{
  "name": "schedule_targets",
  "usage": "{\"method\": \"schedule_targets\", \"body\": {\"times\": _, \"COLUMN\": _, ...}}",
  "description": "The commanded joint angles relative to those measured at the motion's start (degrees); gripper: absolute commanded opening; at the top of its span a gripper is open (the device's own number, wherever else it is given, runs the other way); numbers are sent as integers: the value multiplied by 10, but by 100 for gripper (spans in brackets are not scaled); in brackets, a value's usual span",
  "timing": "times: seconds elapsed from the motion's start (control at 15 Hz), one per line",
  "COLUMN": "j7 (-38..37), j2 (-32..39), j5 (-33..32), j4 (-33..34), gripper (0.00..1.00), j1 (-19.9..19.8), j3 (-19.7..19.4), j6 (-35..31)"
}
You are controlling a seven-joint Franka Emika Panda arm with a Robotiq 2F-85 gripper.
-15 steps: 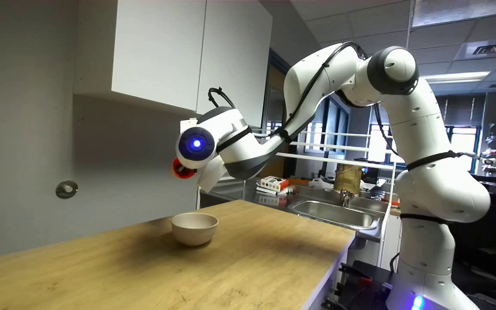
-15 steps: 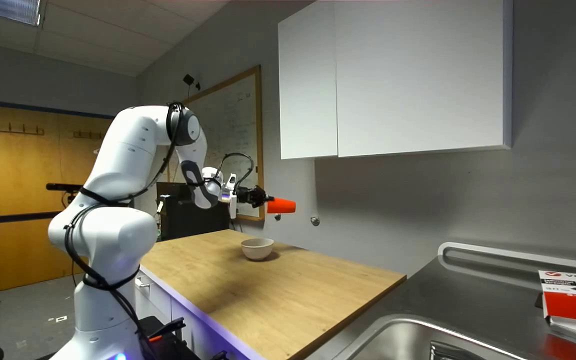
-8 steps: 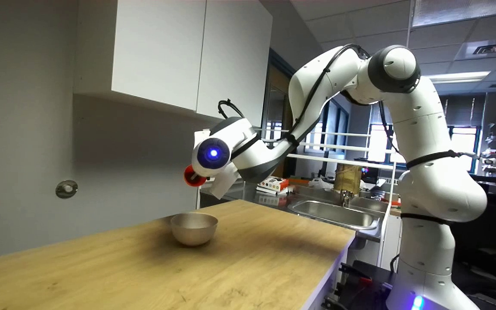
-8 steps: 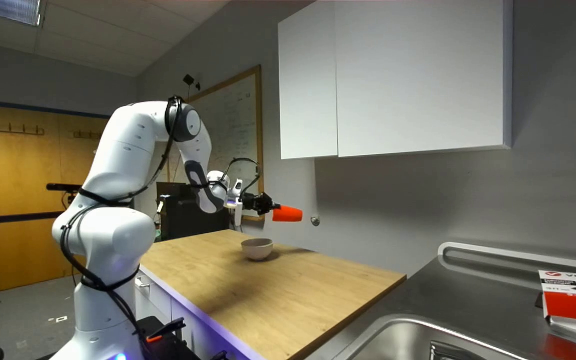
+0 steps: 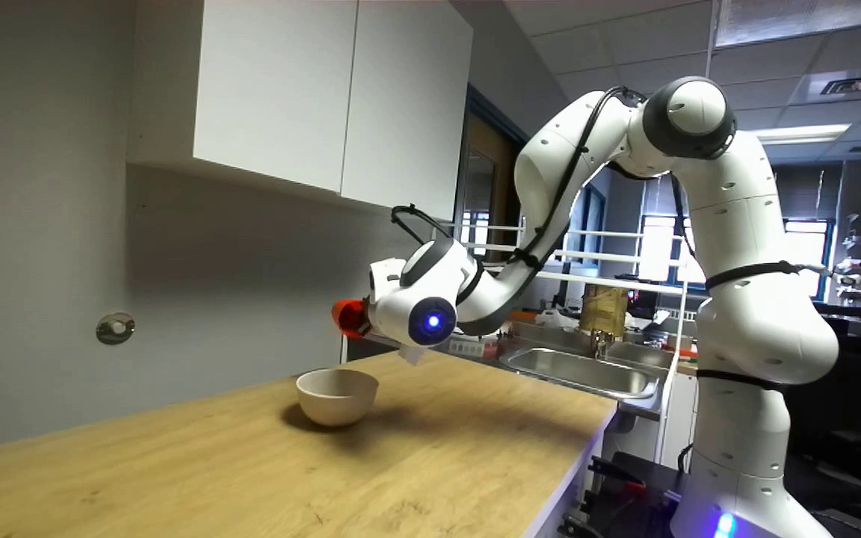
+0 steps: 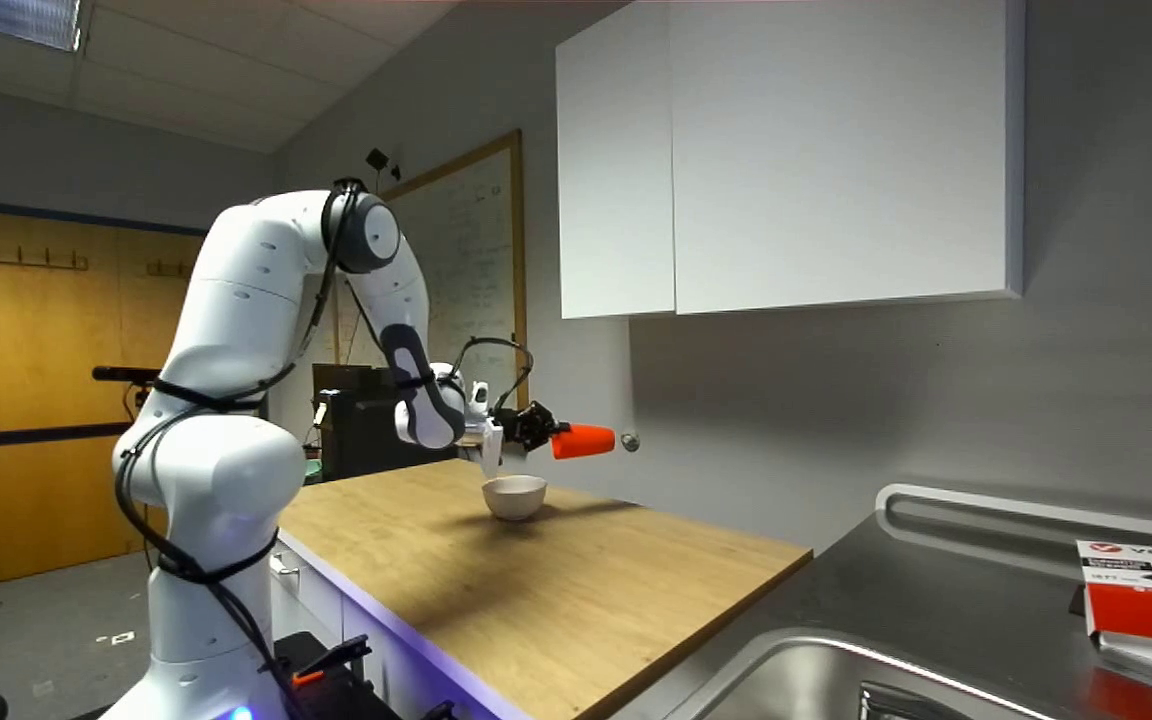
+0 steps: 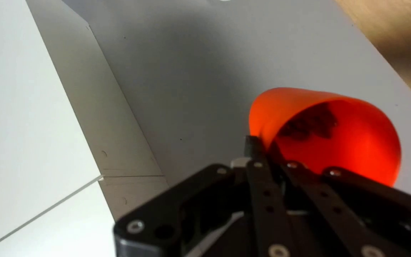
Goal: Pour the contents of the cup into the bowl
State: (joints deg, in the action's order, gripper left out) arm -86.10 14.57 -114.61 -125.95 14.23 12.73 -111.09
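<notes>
The red-orange cup [image 5: 347, 317] is in the air on its side, roughly level, in both exterior views [image 6: 586, 441]. In an exterior view it appears above the bowl, and in an exterior view above and right of it. My gripper [image 6: 556, 436] is shut on the cup's wall at the rim. In the wrist view the fingertips [image 7: 267, 148] pinch the rim of the cup [image 7: 362, 142], one outside and one inside. Its mouth faces my gripper. A dark patch shows inside; I cannot tell what it is. The cream-white bowl [image 5: 337, 398] stands upright on the table, its inside bottom hidden.
The bowl stands on a wooden table [image 5: 430, 463]. White cabinets [image 5: 273, 90] hang on the wall above it. A steel sink [image 5: 584, 372] and a red-and-white box [image 6: 1151, 595] are on the counter beyond the table's edge. A white rack stands by the sink.
My gripper, holding the cup, has moved down and to the right in both exterior views. The wrist has turned, and the cup's closed end now points slightly up. The bowl has not moved.
</notes>
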Motion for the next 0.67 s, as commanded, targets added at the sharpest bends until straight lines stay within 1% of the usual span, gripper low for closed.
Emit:
{"method": "schedule_targets", "body": {"times": 0.0, "j7": -30, "j2": -16, "j5": -76, "j4": -57, "gripper": 1, "j1": -7, "j3": 5, "j6": 2}}
{"method": "schedule_targets", "body": {"times": 0.27, "j7": -36, "j2": -16, "j5": -129, "j4": -87, "gripper": 1, "j1": -8, "j3": 9, "j6": 10}}
{"method": "schedule_targets", "body": {"times": 0.6, "j7": -36, "j2": -16, "j5": -189, "j4": -104, "gripper": 1, "j1": -9, "j3": 9, "j6": 31}}
